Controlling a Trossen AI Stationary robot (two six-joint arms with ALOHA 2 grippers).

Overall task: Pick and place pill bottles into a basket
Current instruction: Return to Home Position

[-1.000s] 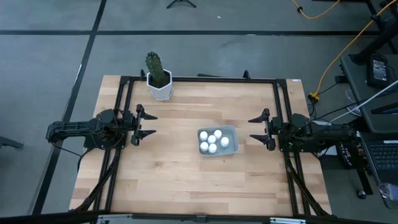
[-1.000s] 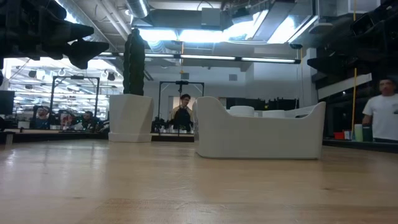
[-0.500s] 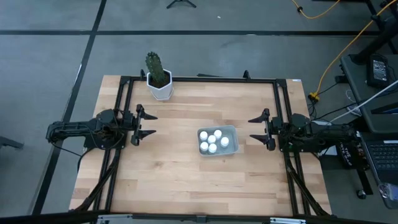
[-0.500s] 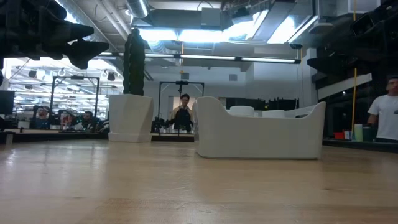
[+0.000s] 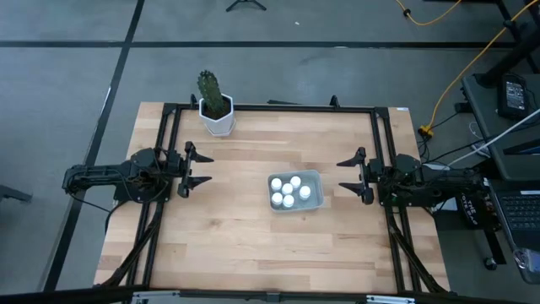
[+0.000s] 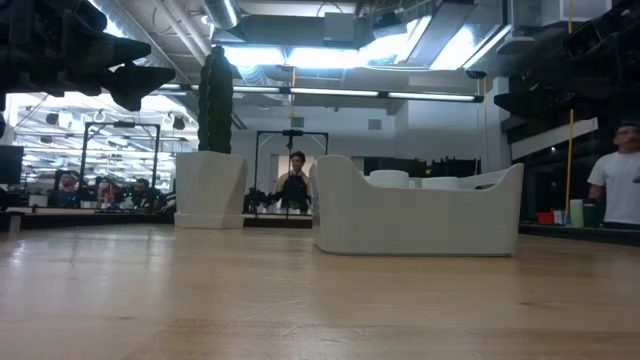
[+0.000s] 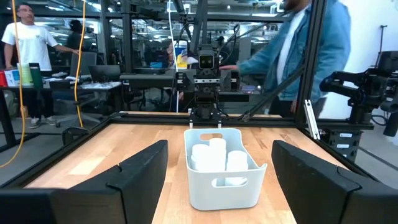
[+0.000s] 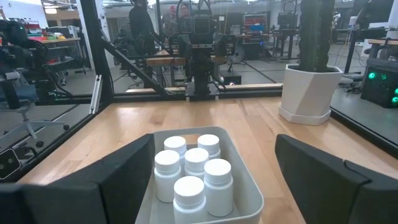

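Six bottles [image 5: 288,189] in basket [image 5: 315,176]; left hand [image 5: 208,169], right hand [image 5: 340,176] near sides.

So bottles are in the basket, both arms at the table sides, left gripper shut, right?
No, the left gripper is open, jaws apart, per the high view. The rest stands: bottles in the basket, both arms at the table sides; the right gripper is open too.
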